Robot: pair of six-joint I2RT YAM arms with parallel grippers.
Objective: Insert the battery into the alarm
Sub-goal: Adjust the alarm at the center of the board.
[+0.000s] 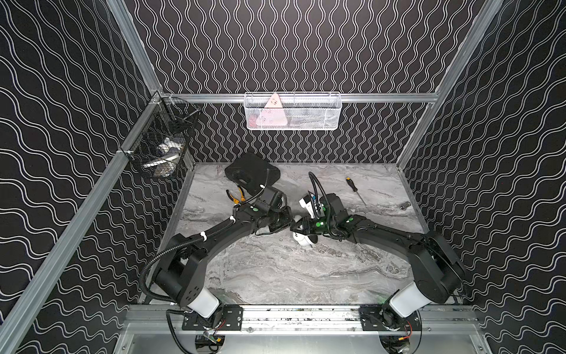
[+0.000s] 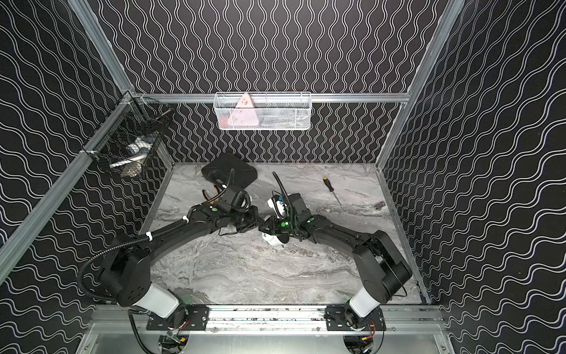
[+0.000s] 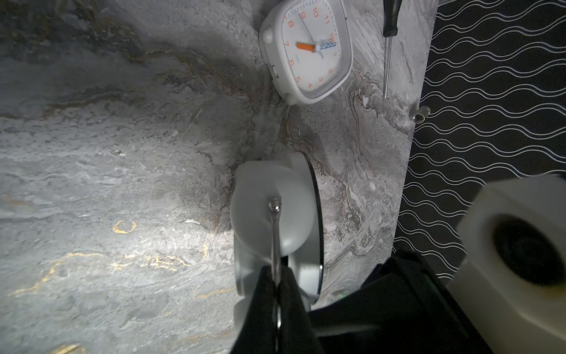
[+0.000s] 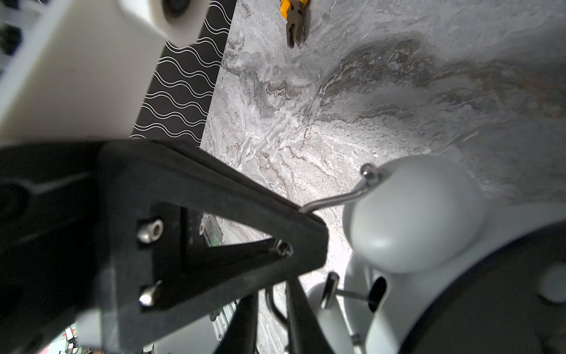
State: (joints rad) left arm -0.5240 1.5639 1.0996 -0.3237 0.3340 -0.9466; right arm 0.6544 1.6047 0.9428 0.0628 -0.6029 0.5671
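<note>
Counter [image 1: 291, 275]: marble, walled left, far, right; open room along near side.
Far side: black case [image 1: 251, 173], pliers [image 1: 235, 196], screwdriver [image 1: 355, 190].
Alarm [image 1: 301, 241]: mid-counter between both tools; white, round, twin domed bells, wire handle [image 3: 275, 233].
Left tool [image 3: 277, 275]: clamped on handle.
Right tool [image 4: 272, 292]: narrow gap beside alarm; cannot tell if gripping.

Marbled grey tabletop [image 1: 275, 269] with black case [image 1: 252, 173], pliers [image 1: 235, 196], screwdriver [image 1: 355, 190], square clock [image 3: 306, 49]
</note>
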